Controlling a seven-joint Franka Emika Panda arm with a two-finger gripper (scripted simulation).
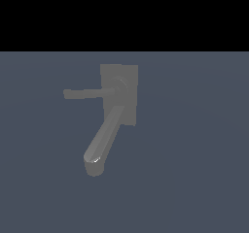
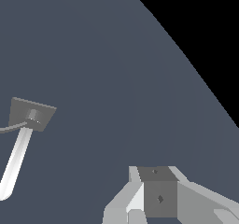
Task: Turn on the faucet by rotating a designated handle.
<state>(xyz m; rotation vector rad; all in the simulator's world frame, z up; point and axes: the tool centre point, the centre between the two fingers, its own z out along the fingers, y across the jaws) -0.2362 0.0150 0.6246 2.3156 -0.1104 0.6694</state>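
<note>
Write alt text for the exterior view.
A matte grey faucet sits alone on a dark blue-grey floor, no robot arm visible. Its thin handle points to the exterior view's left; its thick spout angles down toward the viewer.

This is no real room but a bare simulated scene. A flat, untextured slate-blue floor (image 1: 194, 178) fills the lower part of the exterior view, and plain black fills the top of the frame. At centre a matte grey faucet (image 1: 119, 93) stands alone on that floor, smoothly shaded and without surface detail, like a computer render.
</note>
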